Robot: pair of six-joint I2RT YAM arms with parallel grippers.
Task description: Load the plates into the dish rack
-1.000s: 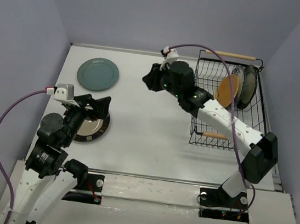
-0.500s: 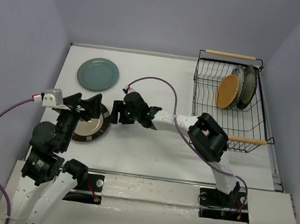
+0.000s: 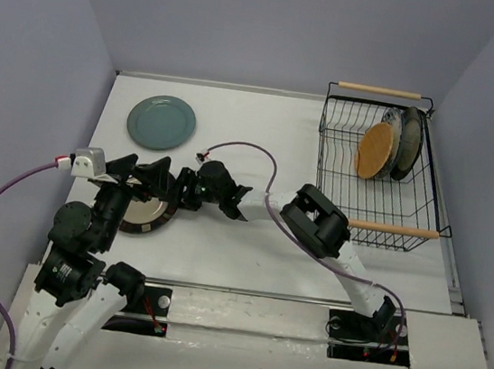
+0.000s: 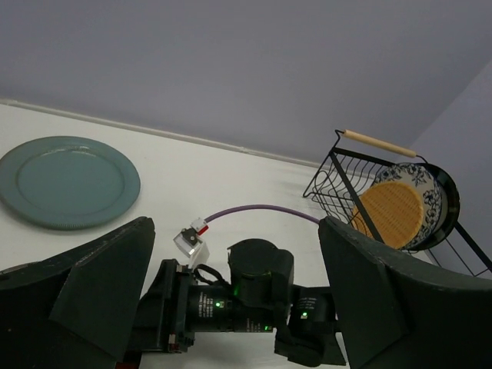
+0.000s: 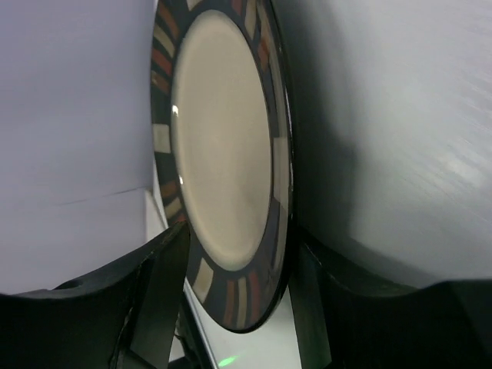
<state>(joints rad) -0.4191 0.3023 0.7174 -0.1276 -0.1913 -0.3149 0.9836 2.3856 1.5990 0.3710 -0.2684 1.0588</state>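
**Q:** Where is the striped plate (image 5: pixel 223 154) sitting, and what are the end effectors doing?

**A:** It is sitting on the worktop (image 3: pixel 261 150) at the near left, well apart from the rack (image 3: pixel 322 149). The right end effector (image 5: pixel 240 234) is reaching across to it, with one finger on either side of the near rim. It cannot be told whether those fingers are pressing on the rim or only straddling it. The left end effector (image 4: pixel 234 227) is hovering high above the same plate with its fingers spread wide, grasping nothing.

**Q:** How is such a plate likely to be handling?

**A:** It is probably behaving as a rigid, glazed, fairly heavy and breakable piece. The gloss on its cream centre is suggesting a slippery surface. A hold on the rim is looking like the sensible one. It should be taken deep enough that the plate is not pivoting or sliding out while it is being tipped upright for the tines.

**Q:** What is proving hard to read?

**A:** From above, both arms are covering much of the striped plate, so its contact with the worktop is hidden. The right wrist view is cutting off the lower parts of the fingers. In the rack, an orange plate (image 3: pixel 374 149) is standing in front of two others and masking most of them. The teal plate (image 3: pixel 161 122) is lying in plain view at the far left.
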